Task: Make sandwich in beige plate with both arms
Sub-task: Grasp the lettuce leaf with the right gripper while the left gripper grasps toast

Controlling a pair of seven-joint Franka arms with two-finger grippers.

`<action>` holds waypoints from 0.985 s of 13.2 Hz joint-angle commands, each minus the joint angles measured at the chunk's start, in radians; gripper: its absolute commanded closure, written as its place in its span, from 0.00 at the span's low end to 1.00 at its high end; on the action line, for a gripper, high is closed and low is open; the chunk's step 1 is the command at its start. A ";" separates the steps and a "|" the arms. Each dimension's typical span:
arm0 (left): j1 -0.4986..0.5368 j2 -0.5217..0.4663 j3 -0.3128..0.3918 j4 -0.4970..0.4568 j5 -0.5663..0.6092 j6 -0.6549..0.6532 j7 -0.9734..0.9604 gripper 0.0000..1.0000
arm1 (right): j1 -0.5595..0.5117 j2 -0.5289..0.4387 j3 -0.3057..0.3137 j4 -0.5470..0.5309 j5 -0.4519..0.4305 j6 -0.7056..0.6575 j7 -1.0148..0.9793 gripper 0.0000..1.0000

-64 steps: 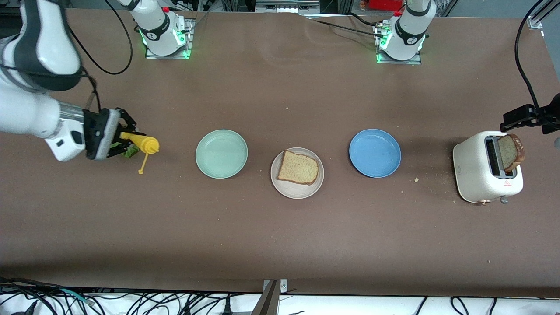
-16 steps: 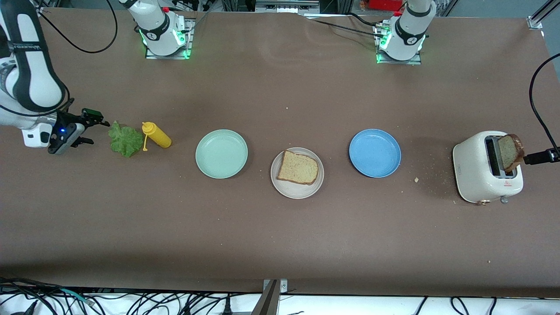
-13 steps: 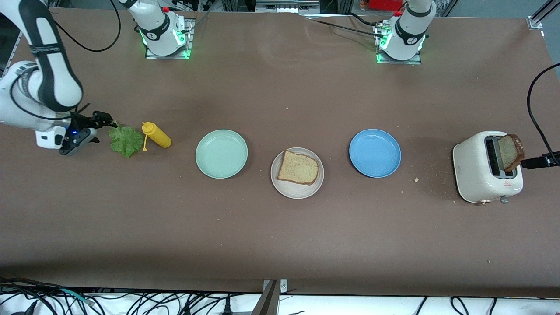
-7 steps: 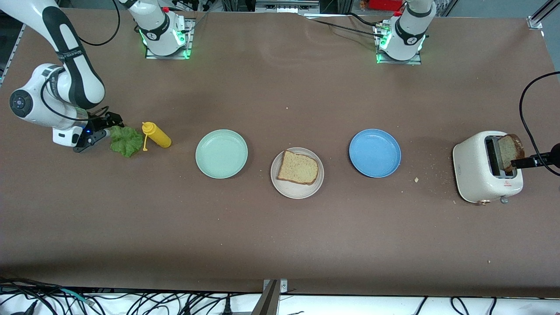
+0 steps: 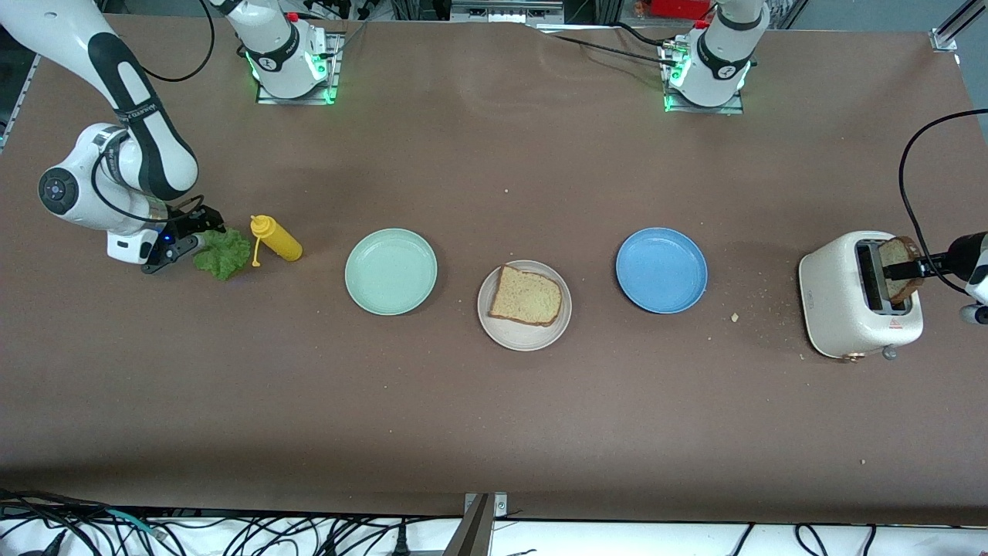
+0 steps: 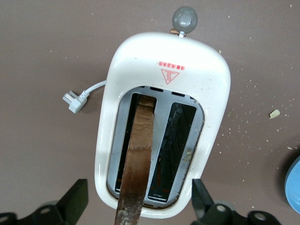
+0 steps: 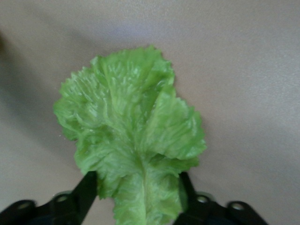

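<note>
Right gripper (image 5: 185, 238) sat at the lettuce leaf (image 5: 225, 252), fingers (image 7: 86, 190) straddling its stem end, not yet clenched. Risk: the thin leaf could tear or slip out. Mustard bottle (image 5: 276, 240) lay just beside the leaf and could be knocked.

Left gripper (image 6: 136, 208) hung over the toaster (image 5: 855, 297), fingers released either side of the toast slice (image 6: 138, 154). Risk: the slice might jam or tip the toaster.

Beige plate (image 5: 505, 333) held one bread slice (image 5: 526, 296), between green plate (image 5: 390, 271) and blue plate (image 5: 661, 269).
</note>
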 commanded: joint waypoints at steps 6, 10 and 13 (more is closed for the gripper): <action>0.010 -0.051 -0.008 -0.047 0.004 0.008 0.020 0.77 | -0.004 -0.052 0.002 0.007 -0.017 -0.024 0.005 1.00; 0.011 -0.048 -0.006 -0.066 0.004 0.011 0.022 1.00 | -0.002 -0.137 0.012 0.122 -0.023 -0.301 0.008 1.00; 0.011 -0.051 -0.006 -0.072 0.007 0.012 0.023 1.00 | -0.002 -0.149 0.064 0.286 -0.020 -0.536 0.019 1.00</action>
